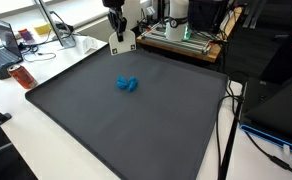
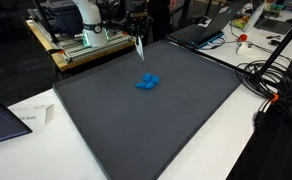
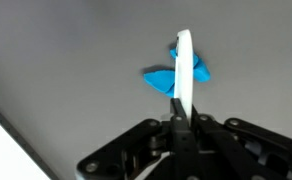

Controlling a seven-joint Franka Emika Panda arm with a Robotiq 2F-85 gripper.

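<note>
The pincer (image 3: 182,122) is clamped on a flat white card (image 3: 184,68) hanging lengthwise, pointing down at the grey mat (image 3: 76,60).

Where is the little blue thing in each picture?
In an exterior view: the blue thing lies a bit left of the middle, in the upper half.
In an exterior view: it lies at the middle of the picture.
Wrist view: upper middle, partly hidden behind the white flat piece gripped by the end effector.
Shared landmark: the dark grey mat it lies on.
</note>
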